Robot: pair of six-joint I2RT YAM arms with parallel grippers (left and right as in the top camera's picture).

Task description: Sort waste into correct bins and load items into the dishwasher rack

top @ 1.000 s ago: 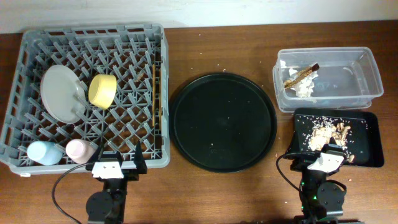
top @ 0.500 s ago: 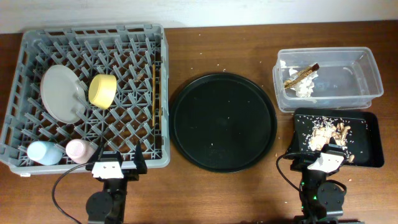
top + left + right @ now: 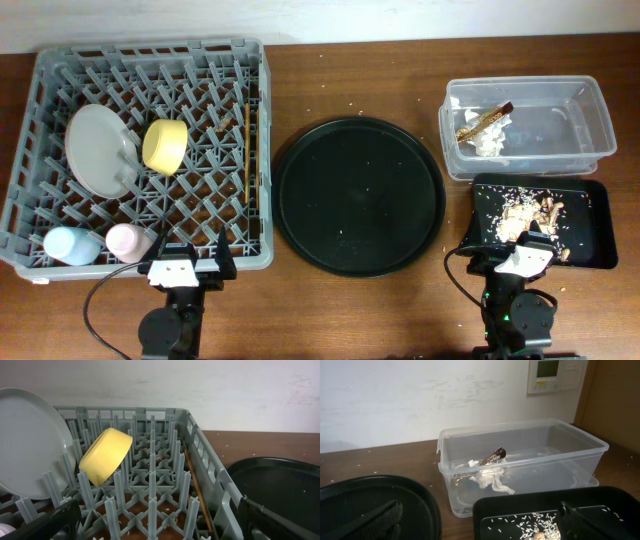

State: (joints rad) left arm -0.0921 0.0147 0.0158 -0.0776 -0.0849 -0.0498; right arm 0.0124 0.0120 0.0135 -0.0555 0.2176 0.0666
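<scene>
The grey dishwasher rack (image 3: 40,70) holds the pale grey plate (image 3: 98,150), the yellow bowl (image 3: 165,146), the light-blue cup (image 3: 68,245), the pink cup (image 3: 130,241) and the chopsticks (image 3: 247,150). The clear tub (image 3: 590,120) holds white tissue (image 3: 490,138) and the brown-gold wrapper (image 3: 483,119). The black rectangular tray (image 3: 595,235) holds food scraps (image 3: 535,212). My left gripper (image 3: 188,268) is open and empty at the rack's front edge. My right gripper (image 3: 522,255) is open and empty at the black tray's front edge. The left wrist view shows the plate (image 3: 27,445), bowl (image 3: 106,455) and chopsticks (image 3: 197,490).
A large round black tray (image 3: 360,195) lies in the middle of the brown table. Small crumbs are scattered on the wood between the round tray and the tub. The right wrist view shows the tub (image 3: 530,440) against a white wall.
</scene>
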